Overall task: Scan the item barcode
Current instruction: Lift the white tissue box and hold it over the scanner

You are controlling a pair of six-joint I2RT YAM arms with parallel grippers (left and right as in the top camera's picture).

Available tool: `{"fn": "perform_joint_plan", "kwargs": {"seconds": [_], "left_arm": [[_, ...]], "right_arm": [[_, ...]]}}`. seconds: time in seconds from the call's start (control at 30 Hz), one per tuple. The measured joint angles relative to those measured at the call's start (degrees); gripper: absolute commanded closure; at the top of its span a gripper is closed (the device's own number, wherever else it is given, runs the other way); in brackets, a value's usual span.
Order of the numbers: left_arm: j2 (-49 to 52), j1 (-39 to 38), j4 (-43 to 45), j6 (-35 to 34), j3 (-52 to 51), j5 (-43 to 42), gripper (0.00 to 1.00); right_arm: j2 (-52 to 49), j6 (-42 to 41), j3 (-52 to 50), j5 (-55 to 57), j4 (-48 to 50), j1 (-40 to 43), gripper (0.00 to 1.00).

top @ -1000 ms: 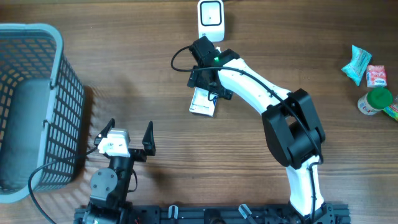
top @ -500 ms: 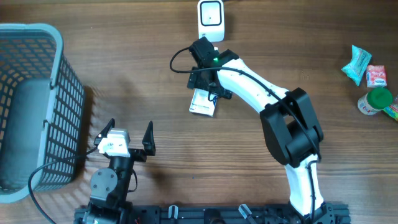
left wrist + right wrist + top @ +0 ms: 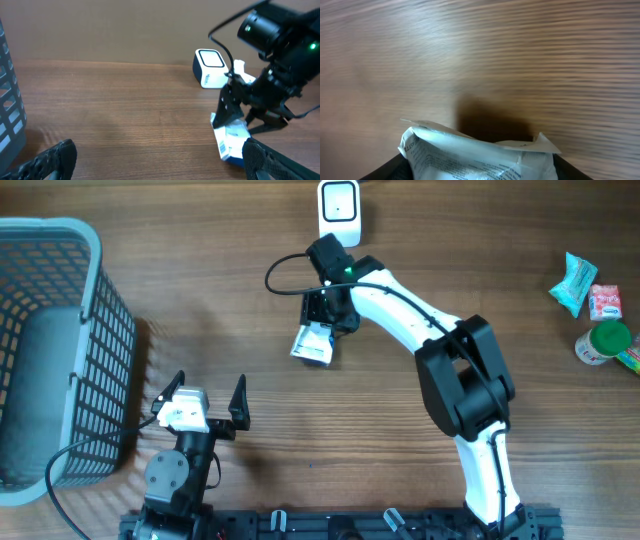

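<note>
Plainly the job was only begun: on the wooden worktop [image 3: 200, 280], with the grey basket [image 3: 95, 240] standing unused at its left edge, the right arm [image 3: 420, 310] reached across and set its right hand [image 3: 322, 315] over the white packet [image 3: 311, 345]. That hand appeared to pinch the packet's upper edge, the lower end tilted down at or just above the wood; I judged the pickup made or nearly so. The left hand [image 3: 210, 387] sat near its base, fingers spread wide and holding nothing. The white scanner [image 3: 339, 210] stood just beyond the packet, apart from it, so presenting the code to its face was not yet done. What looked like a barcode strip [image 3: 221, 146] showed on the packet's side in the left wrist view, too small to be sure. The right wrist view was mostly motion-blurred wood, its own fingertips cut off, and the exact pinch point was hidden.
</note>
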State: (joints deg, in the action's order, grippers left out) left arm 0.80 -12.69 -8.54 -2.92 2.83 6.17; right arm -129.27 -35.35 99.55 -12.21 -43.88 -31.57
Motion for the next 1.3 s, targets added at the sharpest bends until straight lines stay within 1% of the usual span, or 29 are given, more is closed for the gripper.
{"fn": "perform_joint_plan", "kwargs": {"seconds": [0.07, 0.13, 0.23, 0.27, 0.4, 0.57, 0.63, 0.7, 0.73, 0.8, 0.83, 0.87, 1.03, 1.07, 1.1, 1.17, 1.3], "left_arm": [[0.0, 0.0, 0.0, 0.0, 0.0, 0.0, 0.0], [0.0, 0.0, 0.0, 0.0, 0.0, 0.0, 0.0], [0.0, 0.0, 0.0, 0.0, 0.0, 0.0, 0.0], [0.0, 0.0, 0.0, 0.0, 0.0, 0.0, 0.0], [0.0, 0.0, 0.0, 0.0, 0.0, 0.0, 0.0], [0.0, 0.0, 0.0, 0.0, 0.0, 0.0, 0.0], [0.0, 0.0, 0.0, 0.0, 0.0, 0.0, 0.0], [0.0, 0.0, 0.0, 0.0, 0.0, 0.0, 0.0], [0.0, 0.0, 0.0, 0.0, 0.0, 0.0, 0.0], [0.0, 0.0, 0.0, 0.0, 0.0, 0.0, 0.0], [0.0, 0.0, 0.0, 0.0, 0.0, 0.0, 0.0], [0.0, 0.0, 0.0, 0.0, 0.0, 0.0, 0.0], [0.0, 0.0, 0.0, 0.0, 0.0, 0.0, 0.0], [0.0, 0.0, 0.0, 0.0, 0.0, 0.0, 0.0], [0.0, 0.0, 0.0, 0.0, 0.0, 0.0, 0.0], [0.0, 0.0, 0.0, 0.0, 0.0, 0.0, 0.0], [0.0, 0.0, 0.0, 0.0, 0.0, 0.0, 0.0]], "right_arm": [[2.4, 9.0, 1.1, -12.7, 0.2, 1.9, 0.33], [4.2, 13.9, 1.1, -21.0, 0.2, 3.2, 0.34], [5.7, 22.5, 1.7, -38.1, 0.2, 5.8, 0.34], [5.7, 23.9, 1.7, -41.1, 0.2, 6.3, 0.34], [5.7, 29.2, 1.7, -47.7, 0.2, 6.6, 0.36], [5.7, 30.8, 1.7, -49.5, 0.2, 6.6, 0.36], [5.7, 32.0, 1.7, -47.3, 0.0, 6.5, 0.36], [5.9, 33.2, 1.7, -39.6, -0.7, 6.5, 0.41], [6.1, 33.6, 1.7, -37.6, -0.7, 6.5, 0.42], [8.1, 35.3, 1.7, -24.2, 0.3, 6.5, 0.41], [9.4, 36.5, 1.7, -18.2, 1.5, 6.5, 0.36], [12.0, 40.0, 1.7, -9.5, 3.7, 6.5, 0.35], [15.3, 53.7, 1.9, 9.0, 9.4, 6.5, 0.34], [15.3, 56.4, 1.9, 11.7, 11.5, 6.5, 0.35], [15.3, 58.6, 1.9, 14.1, 14.1, 6.5, 0.38], [15.3, 63.8, 2.0, 18.7, 21.7, 6.5, 0.37], [14.6, 73.2, 2.0, 25.1, 35.9, 6.5, 0.4]]}}
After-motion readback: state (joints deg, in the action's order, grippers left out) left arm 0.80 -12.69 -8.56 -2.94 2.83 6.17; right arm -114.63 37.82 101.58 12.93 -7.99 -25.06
